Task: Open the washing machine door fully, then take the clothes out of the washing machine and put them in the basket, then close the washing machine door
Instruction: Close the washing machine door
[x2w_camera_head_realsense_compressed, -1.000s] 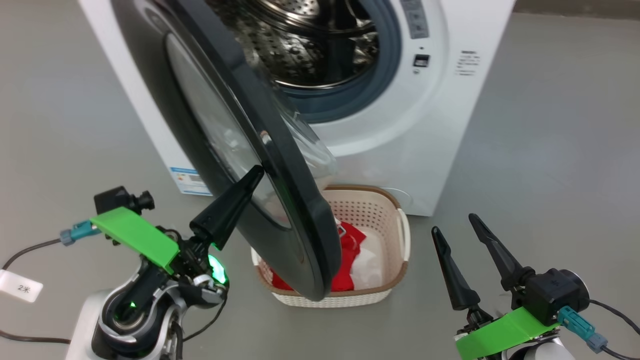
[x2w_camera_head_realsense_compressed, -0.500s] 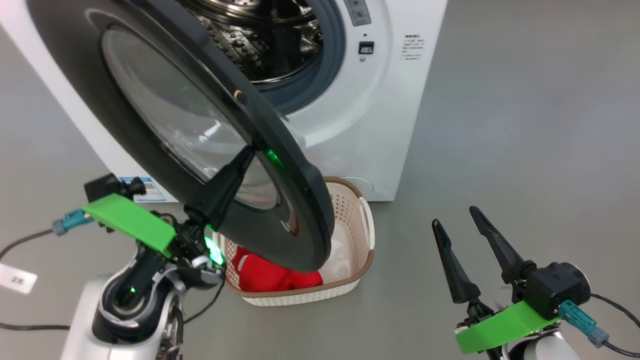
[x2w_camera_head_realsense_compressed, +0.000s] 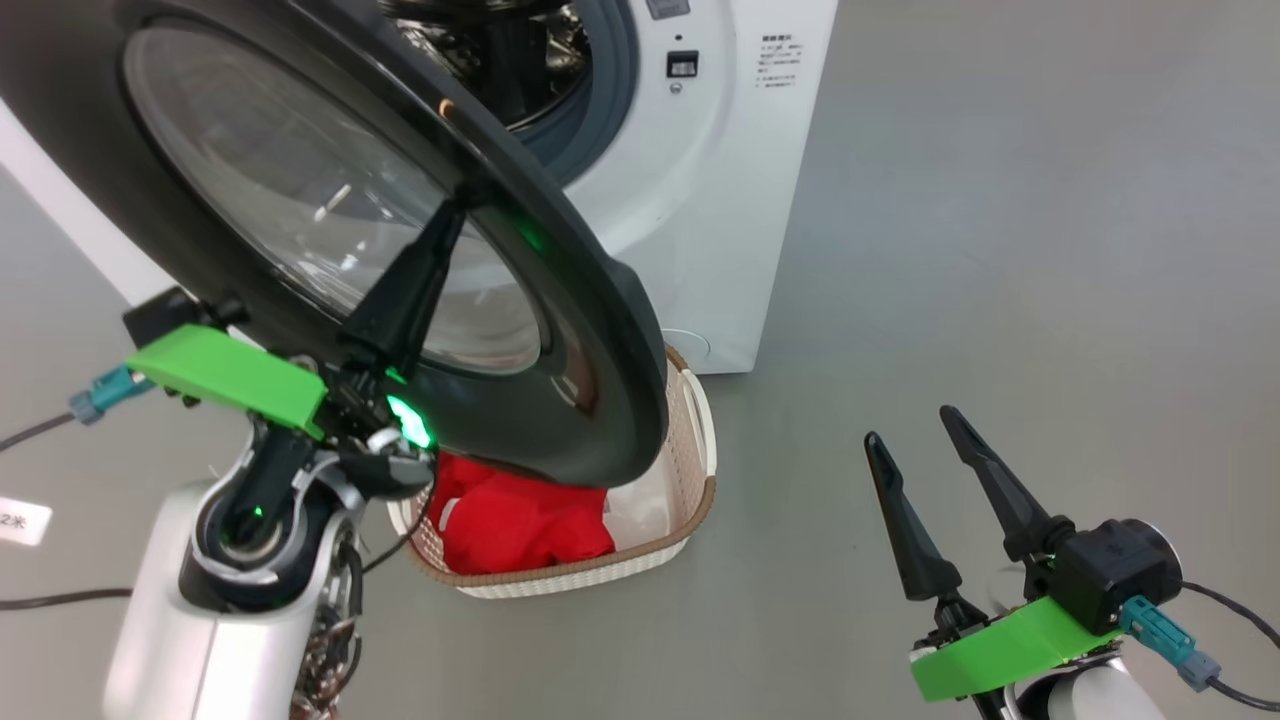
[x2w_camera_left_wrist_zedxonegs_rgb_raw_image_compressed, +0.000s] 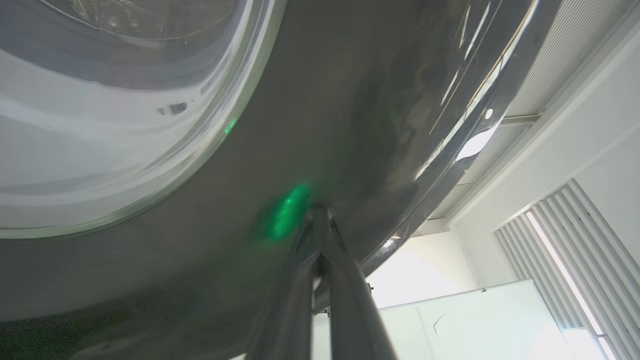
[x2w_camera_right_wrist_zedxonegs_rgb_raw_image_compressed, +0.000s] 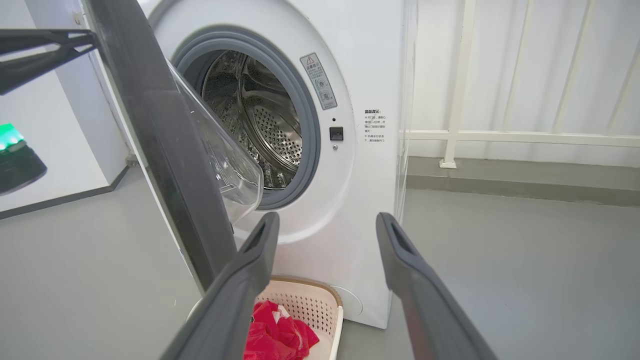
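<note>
The washing machine (x2w_camera_head_realsense_compressed: 720, 190) stands with its steel drum (x2w_camera_right_wrist_zedxonegs_rgb_raw_image_compressed: 260, 125) showing and the black round door (x2w_camera_head_realsense_compressed: 590, 330) partly swung across the opening. My left gripper (x2w_camera_head_realsense_compressed: 455, 205) is shut, its fingertips (x2w_camera_left_wrist_zedxonegs_rgb_raw_image_compressed: 317, 217) pressed against the door's glossy outer face (x2w_camera_left_wrist_zedxonegs_rgb_raw_image_compressed: 350, 100) beside the glass window (x2w_camera_left_wrist_zedxonegs_rgb_raw_image_compressed: 100, 125). Below the door, the cream basket (x2w_camera_head_realsense_compressed: 695, 490) sits on the floor with the red clothes (x2w_camera_head_realsense_compressed: 520, 525) inside it. My right gripper (x2w_camera_head_realsense_compressed: 908, 428) hangs open and holds nothing, off to the right of the basket (x2w_camera_right_wrist_zedxonegs_rgb_raw_image_compressed: 320, 305) and the clothes (x2w_camera_right_wrist_zedxonegs_rgb_raw_image_compressed: 275, 335).
Grey floor (x2w_camera_head_realsense_compressed: 1000, 250) stretches free to the right of the machine. A dark cable and a white tag (x2w_camera_head_realsense_compressed: 20, 520) hang from my left arm. A white railing (x2w_camera_right_wrist_zedxonegs_rgb_raw_image_compressed: 500, 135) and a wall run behind the machine's right side.
The head camera has turned, shifting the picture left. The door has swung further towards the machine, showing more of its face, with my shut left gripper following against it. The right gripper stays put.
</note>
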